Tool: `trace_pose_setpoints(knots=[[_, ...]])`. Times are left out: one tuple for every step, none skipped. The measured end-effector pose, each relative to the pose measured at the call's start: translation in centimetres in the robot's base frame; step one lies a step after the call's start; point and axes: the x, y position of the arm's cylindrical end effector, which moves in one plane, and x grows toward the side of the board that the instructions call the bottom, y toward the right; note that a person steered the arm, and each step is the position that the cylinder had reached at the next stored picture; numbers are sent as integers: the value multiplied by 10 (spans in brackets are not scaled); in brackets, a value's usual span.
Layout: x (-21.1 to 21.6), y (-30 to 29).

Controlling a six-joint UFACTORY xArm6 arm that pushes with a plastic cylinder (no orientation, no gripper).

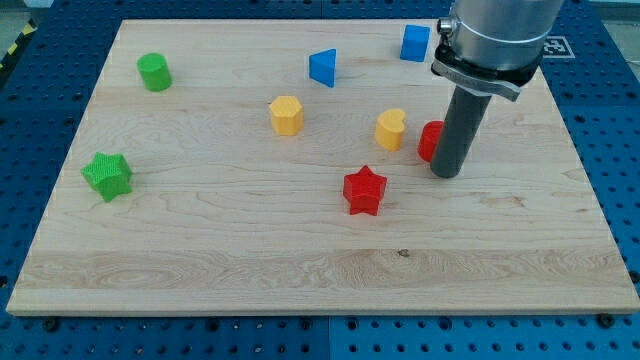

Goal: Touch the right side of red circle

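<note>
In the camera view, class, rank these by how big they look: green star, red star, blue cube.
1. Green star and red star: too alike to separate.
2. Blue cube: smallest, though farther up the board, so unsure.

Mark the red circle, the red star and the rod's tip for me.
red circle [429,141], camera view, on its visible left part; the rod covers its right side.
red star [364,190], camera view, on its top face.
my tip [446,172], camera view, on the rod's very end.

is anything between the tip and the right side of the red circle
Nothing visible does. My tip sits right at the view's right side of the red circle, partly covering it; whether they touch can't be told. The yellow block lies on the circle's far side.
</note>
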Motion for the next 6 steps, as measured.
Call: trace_pose_setpoints(knots=[[1, 3], [9, 32], [-3, 47], [-22, 43], [-38, 27], [-38, 27]])
